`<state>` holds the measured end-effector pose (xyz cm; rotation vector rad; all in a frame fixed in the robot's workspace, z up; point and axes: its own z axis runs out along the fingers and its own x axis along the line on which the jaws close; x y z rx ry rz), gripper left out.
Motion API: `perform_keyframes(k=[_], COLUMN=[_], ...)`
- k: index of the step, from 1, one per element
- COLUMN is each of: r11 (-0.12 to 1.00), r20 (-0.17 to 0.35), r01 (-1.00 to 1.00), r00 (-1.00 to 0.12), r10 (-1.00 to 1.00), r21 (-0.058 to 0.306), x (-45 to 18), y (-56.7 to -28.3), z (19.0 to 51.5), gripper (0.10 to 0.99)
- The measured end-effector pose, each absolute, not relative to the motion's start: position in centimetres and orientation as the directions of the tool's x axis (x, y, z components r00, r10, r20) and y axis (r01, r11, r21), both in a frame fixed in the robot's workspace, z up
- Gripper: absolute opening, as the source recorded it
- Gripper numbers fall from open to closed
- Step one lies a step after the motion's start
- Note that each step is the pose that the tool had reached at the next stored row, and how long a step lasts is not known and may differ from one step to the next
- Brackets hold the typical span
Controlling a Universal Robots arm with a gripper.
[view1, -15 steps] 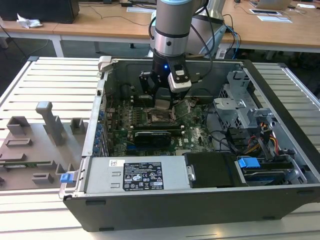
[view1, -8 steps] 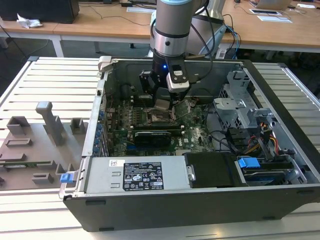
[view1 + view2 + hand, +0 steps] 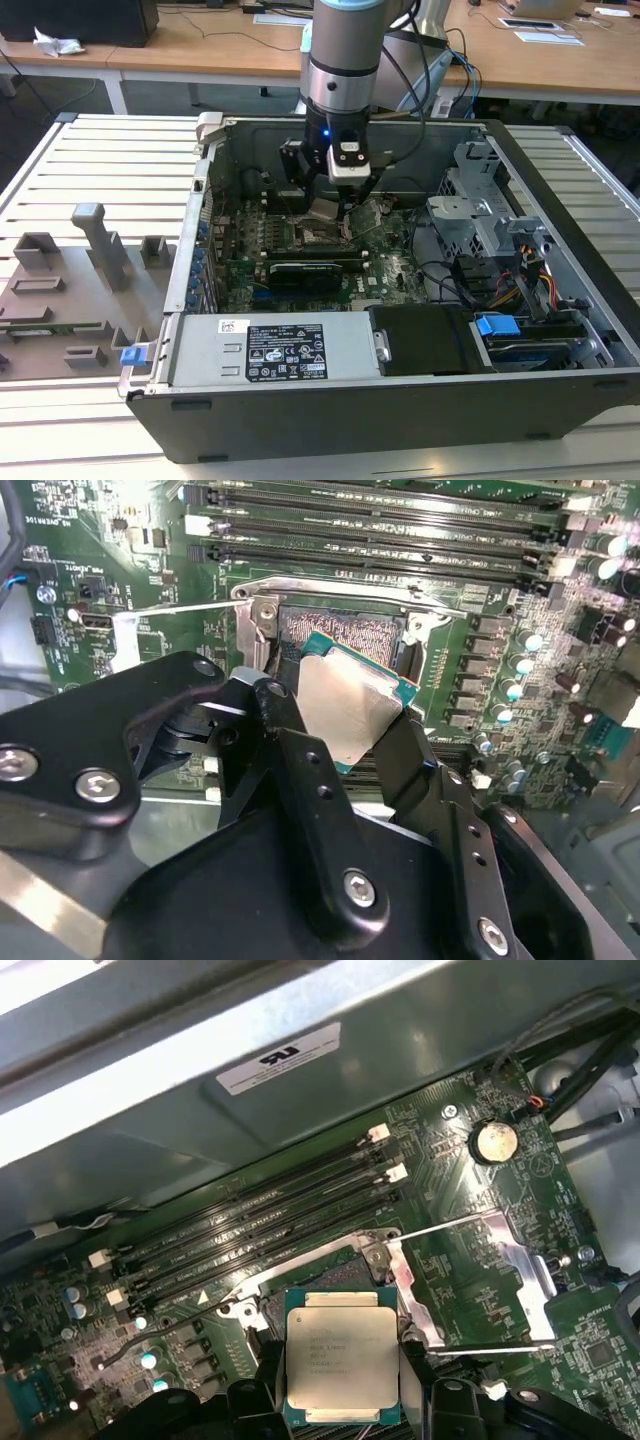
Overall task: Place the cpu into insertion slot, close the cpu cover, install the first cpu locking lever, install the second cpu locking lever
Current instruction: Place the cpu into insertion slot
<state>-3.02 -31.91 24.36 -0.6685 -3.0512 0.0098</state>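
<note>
My gripper (image 3: 327,198) hangs inside the open computer case, shut on the cpu (image 3: 322,209). In both wrist views the cpu (image 3: 350,705) (image 3: 340,1360) is a silver-topped square chip with a green edge, held by its two sides between the black fingers (image 3: 292,770). It hovers tilted just above the insertion slot (image 3: 340,630) (image 3: 318,1278), whose dark pin field is partly hidden by the chip. The cpu cover (image 3: 470,1280), a silver frame plate, lies swung open beside the slot. A thin wire locking lever (image 3: 170,608) stands released next to the slot.
Long black memory slots (image 3: 270,1215) run beside the socket, with a coin battery (image 3: 494,1140) nearby. The case walls (image 3: 205,190), power supply (image 3: 270,350) and drive cage (image 3: 480,215) ring the board. A grey fixture tray (image 3: 70,290) sits at the exterior view's left.
</note>
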Motion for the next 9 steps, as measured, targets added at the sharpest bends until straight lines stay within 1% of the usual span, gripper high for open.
perform_keyframes(k=[9], r11=[0.869], r20=[0.016], r01=[0.495], r00=[-0.869], r10=[0.495], r21=[-0.010], x=[-3.02], y=[-31.91], z=[24.32], gripper=[0.541])
